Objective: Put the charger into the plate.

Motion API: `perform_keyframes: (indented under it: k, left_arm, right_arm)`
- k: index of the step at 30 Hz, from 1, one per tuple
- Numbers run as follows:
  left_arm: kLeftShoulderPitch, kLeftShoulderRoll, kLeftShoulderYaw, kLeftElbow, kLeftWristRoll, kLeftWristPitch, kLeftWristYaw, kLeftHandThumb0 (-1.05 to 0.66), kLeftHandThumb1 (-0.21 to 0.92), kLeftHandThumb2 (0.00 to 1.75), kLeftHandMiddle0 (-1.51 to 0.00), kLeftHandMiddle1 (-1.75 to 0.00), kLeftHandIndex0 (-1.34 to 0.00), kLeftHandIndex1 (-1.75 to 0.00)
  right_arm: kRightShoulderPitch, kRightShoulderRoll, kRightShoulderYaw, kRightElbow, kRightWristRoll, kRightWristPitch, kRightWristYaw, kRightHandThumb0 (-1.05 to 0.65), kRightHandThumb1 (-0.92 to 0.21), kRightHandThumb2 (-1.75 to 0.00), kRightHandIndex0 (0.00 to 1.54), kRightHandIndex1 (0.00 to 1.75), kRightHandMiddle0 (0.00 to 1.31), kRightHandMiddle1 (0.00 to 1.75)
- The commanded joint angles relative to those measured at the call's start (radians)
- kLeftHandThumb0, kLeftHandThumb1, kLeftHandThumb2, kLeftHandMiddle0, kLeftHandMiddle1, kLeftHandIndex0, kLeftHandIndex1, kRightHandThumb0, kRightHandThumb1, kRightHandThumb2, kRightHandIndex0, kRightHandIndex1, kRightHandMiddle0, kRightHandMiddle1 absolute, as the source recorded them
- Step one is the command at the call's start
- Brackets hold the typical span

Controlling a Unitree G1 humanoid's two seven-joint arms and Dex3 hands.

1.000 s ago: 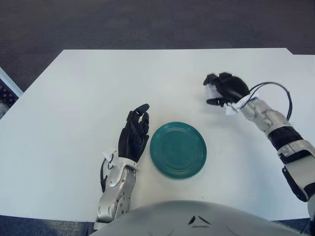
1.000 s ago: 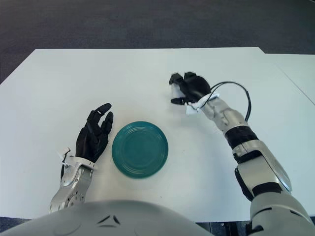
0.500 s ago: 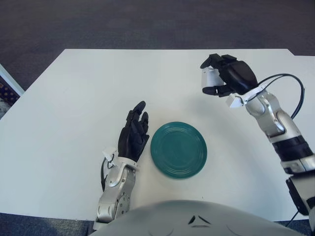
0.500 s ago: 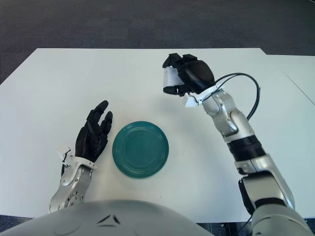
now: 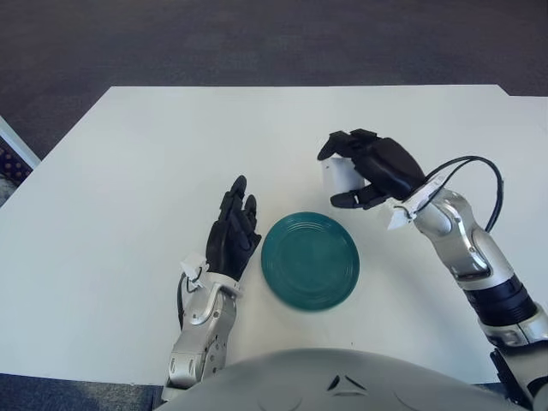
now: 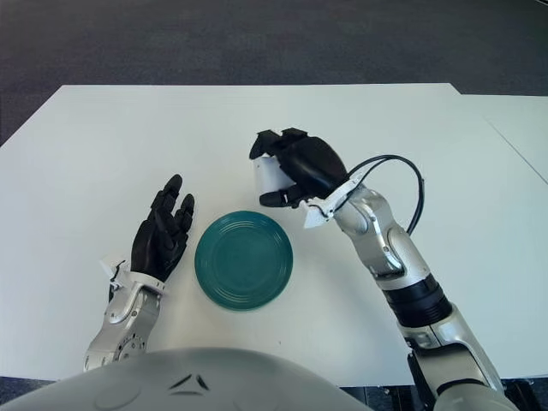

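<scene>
While spread wide across the scene, white table [image 5: 128, 197] bearing everything else, dark carpet [image 5: 257, 38] beyond its far edge. Next in size, right arm [image 5: 467, 253] of silver and black links reaching in from the near right, black cable [image 5: 479, 171] looping off its wrist. Then teal plate [image 5: 310, 261], round and ridged, lying bare near the table's front edge, just beside the left fingertips on their right and down-left of the right fingers. Left hand [image 5: 233, 235] showing just left of that plate, black fingers [image 5: 235, 201] straight, slightly apart and pointing away from the body, holding nothing; contact with the table not clear. Right hand [image 5: 372, 167] shown beyond the plate's far right rim, black fingers [image 5: 342, 141] curled and clamped on white charger [image 5: 341, 177], thumb below it, the other two over its top. Charger shown between those fingers, its blocky white face turned toward the left, not over the plate's middle; held well above the table. Nothing standing between the clamped fingers and the plate but open white surface. Smallest, white tags at both wrists [image 5: 402, 214].
</scene>
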Motion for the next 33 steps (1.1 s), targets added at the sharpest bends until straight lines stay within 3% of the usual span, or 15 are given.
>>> perform_keyframes:
  k: [1,4,17,33]
  left_arm:
    - [-0.004,0.015,-0.002,-0.024,0.023,0.029,0.007,-1.05,0.92,1.02,0.00,0.00,0.00,-0.08]
    - [-0.002,0.026,-0.013,-0.044,0.058,0.047,0.018,-1.05,0.92,1.03,0.00,0.00,0.00,-0.04]
    - [0.010,0.033,-0.046,-0.086,0.153,0.082,0.052,-1.05,0.92,1.06,0.00,0.00,0.00,0.00]
    - [0.012,0.015,-0.051,-0.086,0.144,0.063,0.049,-1.05,0.92,1.05,0.00,0.00,0.00,0.00]
  right_arm:
    - [0.055,-0.020,0.023,-0.127,-0.026,-0.042,0.051,-0.46,-0.40,-1.22,1.00,1.75,0.56,1.75]
    - [0.124,-0.033,0.018,-0.218,-0.035,-0.076,0.066,-0.45,-0.43,-1.18,0.99,1.75,0.53,1.75]
    - [0.193,0.034,0.079,-0.221,-0.023,-0.053,0.164,-0.41,-0.56,-1.01,0.91,1.75,0.43,1.75]
    - [0.156,0.011,0.084,-0.182,0.000,-0.145,0.211,-0.44,-0.44,-1.16,0.99,1.75,0.52,1.75]
